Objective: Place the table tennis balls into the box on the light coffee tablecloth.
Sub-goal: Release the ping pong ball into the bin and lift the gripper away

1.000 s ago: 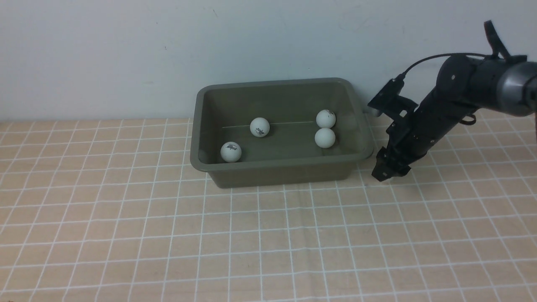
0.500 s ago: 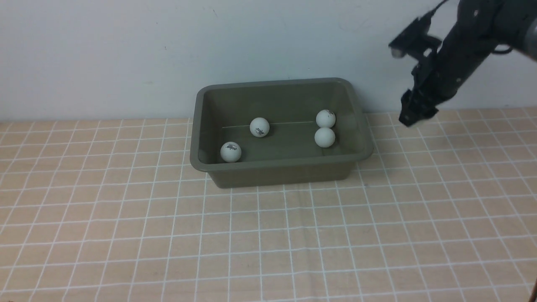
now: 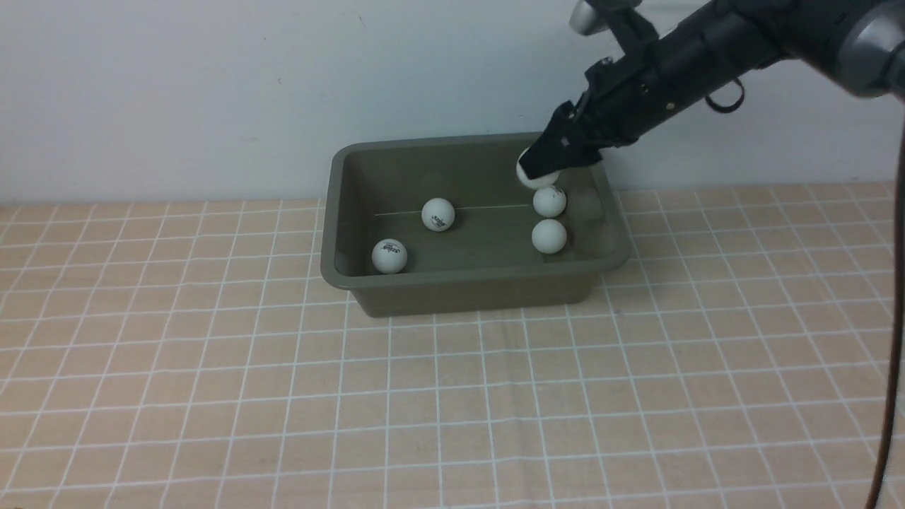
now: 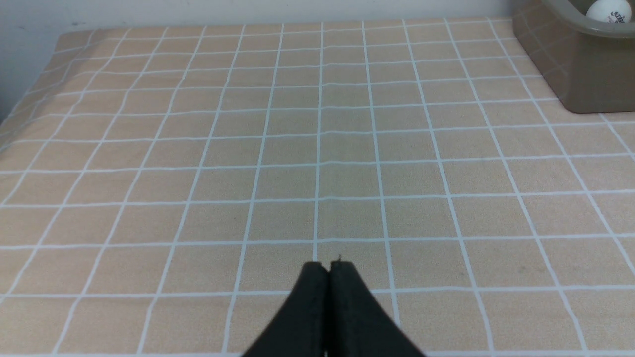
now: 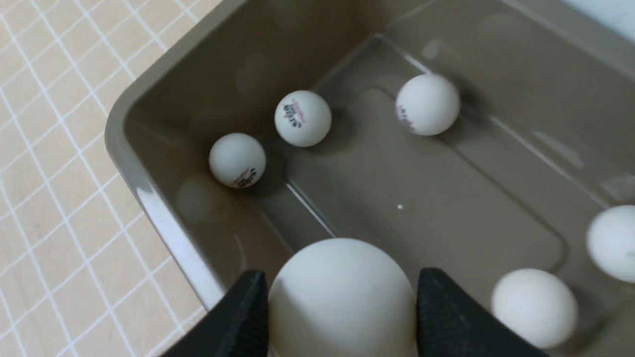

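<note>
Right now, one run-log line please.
right gripper: shut on held ball over box | left gripper: shut, empty, above tablecloth | other balls: inside box

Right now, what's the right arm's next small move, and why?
Probably open the right hand and drop the small white table tennis ball it grips: it hangs over the olive-green plastic box, inside the rim, above bare floor beside the balls already in.

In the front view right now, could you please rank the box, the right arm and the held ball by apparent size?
1. The box, largest.
2. The right arm.
3. The held ball, smallest, though partly hidden by the fingers.
</note>
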Motion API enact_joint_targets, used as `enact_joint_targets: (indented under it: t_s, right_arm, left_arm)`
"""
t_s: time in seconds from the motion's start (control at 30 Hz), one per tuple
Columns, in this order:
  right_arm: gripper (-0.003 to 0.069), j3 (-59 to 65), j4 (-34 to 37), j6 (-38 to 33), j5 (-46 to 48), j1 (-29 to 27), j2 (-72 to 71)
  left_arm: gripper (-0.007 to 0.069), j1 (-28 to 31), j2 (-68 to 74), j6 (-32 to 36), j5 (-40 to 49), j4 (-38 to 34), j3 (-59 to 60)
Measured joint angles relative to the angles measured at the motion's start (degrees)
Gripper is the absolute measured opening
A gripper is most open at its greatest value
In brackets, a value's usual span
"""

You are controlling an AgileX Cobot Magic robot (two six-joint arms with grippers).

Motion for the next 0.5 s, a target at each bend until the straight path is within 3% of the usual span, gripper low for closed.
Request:
enact_joint_targets:
  t_s: [0.17, 0.23, 0.33, 0.5]
  right_arm:
    - [0.0373, 0.0, -0.21, 0.17, -2.14, 2.65, 2.37]
    - [0.0467, -0.19, -0.14, 0.72, -5.51, 3.7, 2.89]
    - [0.0531, -1.93, -0.14, 1.21, -7.38, 3.47, 2.65]
    - [0.0539, -8.88, -1.73, 5.43, -5.09, -0.43, -0.16]
  left_arm:
    - [-0.0069, 0.0, 0.0, 0.0, 0.0, 0.0, 0.0]
    - [-0.0069, 0.0, 0.0, 0.0, 0.0, 0.0, 0.0]
    - [-0.0069, 0.0, 0.0, 0.0, 0.0, 0.0, 0.0]
    - [-0.0069, 0.0, 0.0, 0.0, 0.0, 0.0, 0.0]
